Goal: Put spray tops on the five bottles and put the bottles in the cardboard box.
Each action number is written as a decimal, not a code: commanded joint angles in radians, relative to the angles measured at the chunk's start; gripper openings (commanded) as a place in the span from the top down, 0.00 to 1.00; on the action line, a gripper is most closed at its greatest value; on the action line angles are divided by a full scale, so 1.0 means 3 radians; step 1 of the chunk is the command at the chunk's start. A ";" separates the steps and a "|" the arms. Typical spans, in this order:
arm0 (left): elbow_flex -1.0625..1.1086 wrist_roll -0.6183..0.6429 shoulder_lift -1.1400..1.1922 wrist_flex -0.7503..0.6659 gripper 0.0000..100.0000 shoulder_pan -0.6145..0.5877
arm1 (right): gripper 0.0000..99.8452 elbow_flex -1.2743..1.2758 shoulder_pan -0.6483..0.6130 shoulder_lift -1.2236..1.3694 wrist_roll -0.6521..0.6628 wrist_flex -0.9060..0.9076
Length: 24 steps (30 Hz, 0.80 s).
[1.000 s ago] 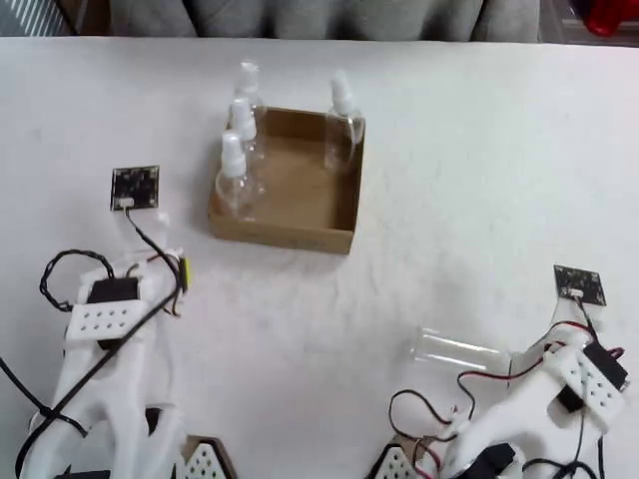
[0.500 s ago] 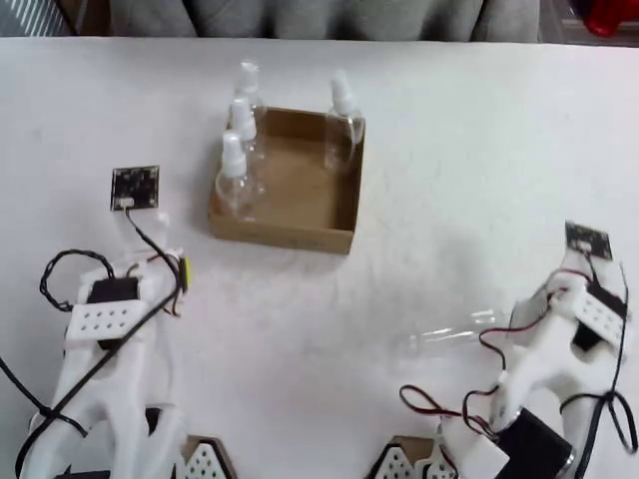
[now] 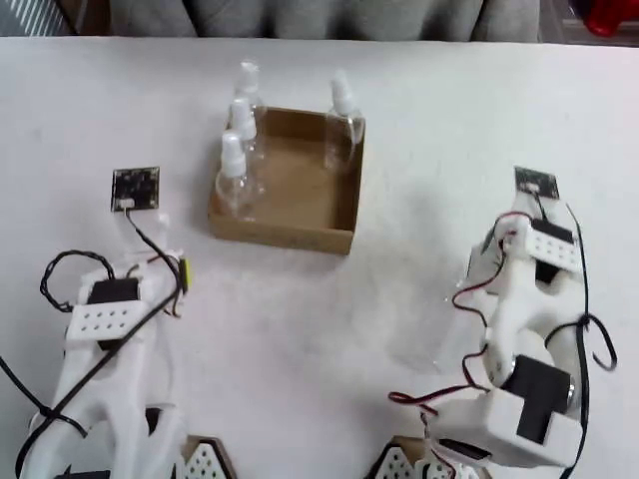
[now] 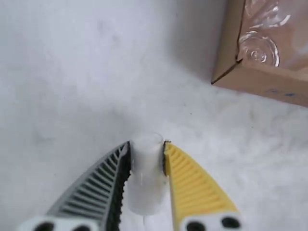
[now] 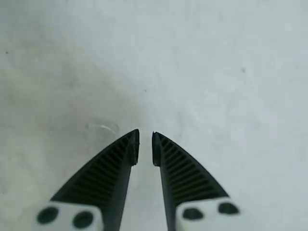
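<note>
The left jaws were found clamped on a white spray top [image 4: 144, 178], held over the counter [image 4: 57, 72] near the cardboard box [image 4: 255, 79]. The right jaws were nearly together, a thin gap left between. Four capped bottles [image 3: 233, 178] were noted standing in the box.

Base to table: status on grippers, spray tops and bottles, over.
Left gripper shut on a spray top, near the cardboard box. Right gripper over the table. Four capped bottles upright in the box.
</note>
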 commanded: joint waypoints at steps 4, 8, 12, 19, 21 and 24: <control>-0.0020 0.0005 0.0003 -0.0087 0.98 -0.0028 | 0.98 -0.0793 -0.0304 0.0079 -0.0031 0.0724; -0.0020 0.0000 0.0003 -0.0087 0.98 -0.0028 | 0.98 -0.1161 -0.0309 0.0079 -0.0046 0.1302; -0.0020 0.0000 0.0003 -0.0087 0.98 -0.0028 | 0.98 -0.1279 -0.0325 0.0069 -0.0286 0.1731; -0.0020 0.0000 0.0003 -0.0087 0.98 -0.0033 | 0.98 -0.0905 -0.0304 -0.0662 -0.0286 0.1956; -0.0020 0.0000 0.0003 -0.0087 0.98 -0.0033 | 0.98 -0.0624 -0.0304 -0.1015 -0.0286 0.1910; 0.0000 0.0000 0.0003 -0.0087 0.98 -0.0038 | 0.98 -0.0245 -0.0269 -0.1486 -0.0281 0.1685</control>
